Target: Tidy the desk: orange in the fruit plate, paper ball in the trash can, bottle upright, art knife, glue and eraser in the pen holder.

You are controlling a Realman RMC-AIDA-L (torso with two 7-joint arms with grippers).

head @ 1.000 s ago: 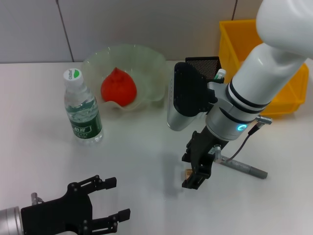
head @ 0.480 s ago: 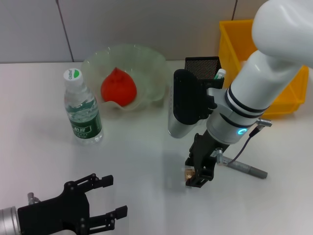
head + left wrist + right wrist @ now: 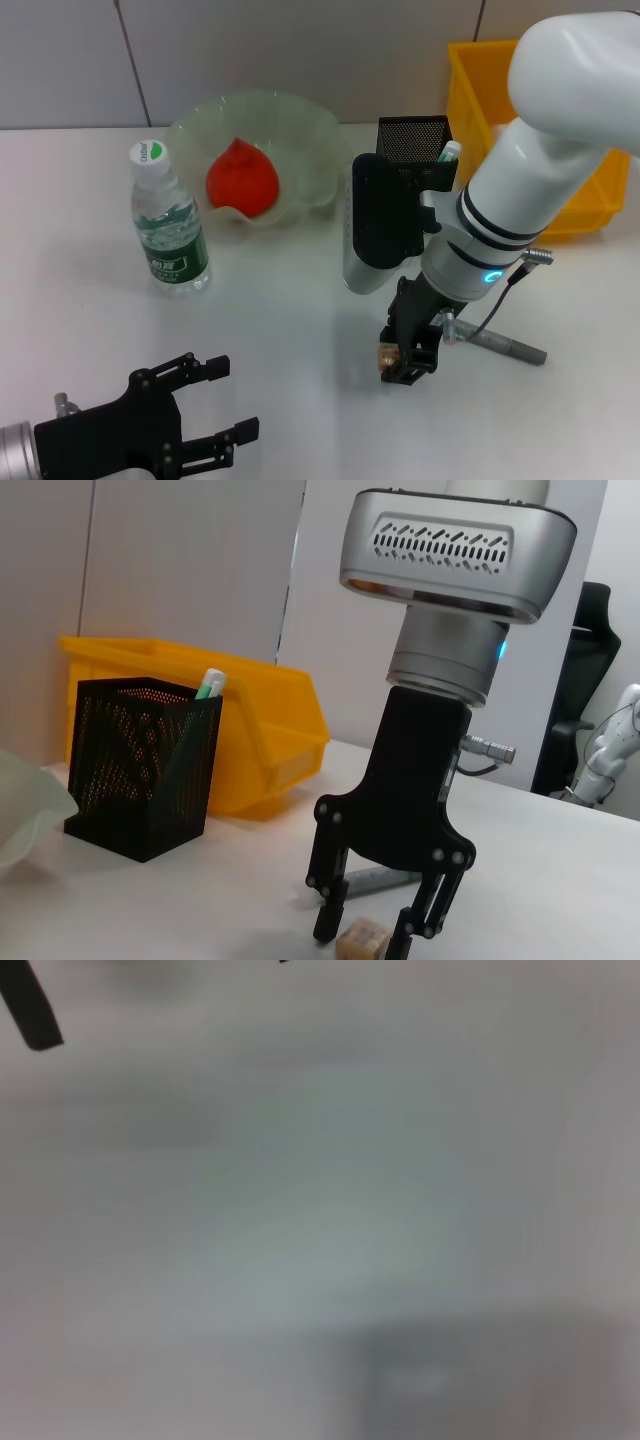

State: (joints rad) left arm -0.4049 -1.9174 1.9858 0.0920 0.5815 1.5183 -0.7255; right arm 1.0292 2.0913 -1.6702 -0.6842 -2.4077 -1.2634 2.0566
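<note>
Left gripper (image 3: pixel 215 412) is seen low at the near left edge of the tabletop (image 3: pixel 290 330), jaws spread and holding nothing; it appears parked, kept clear of the work.

The bottle (image 3: pixel 168 222) is found upright, white cap on top, just left of the fruit plate (image 3: pixel 310 130). The orange (image 3: pixel 241 179) is seen lying inside the plate. Both items are judged finished.

Toward the middle, the right gripper (image 3: pixel 385 935) is brought straight down onto the tabletop, its jaws set on either side of the eraser (image 3: pixel 361 942). In the left wrist view the tan block is seen on the surface between the fingertips, the jaws parted and not yet pressed against it. The vertical approach is judged to suit so small a block, which can only be pinched from above. The right wrist view shows only blur.

Just right of the gripper a grey pen-like tool (image 3: pixel 500 344), possibly the art knife, is seen lying flat, not yet collected.

Behind, the pen holder (image 3: pixel 412 140) is set upright with a green-tipped stick, perhaps the glue, already in it. At far right the trash can (image 3: pixel 478 80) is placed against the wall; its contents are hidden by the arm, so the paper ball cannot be accounted for.
</note>
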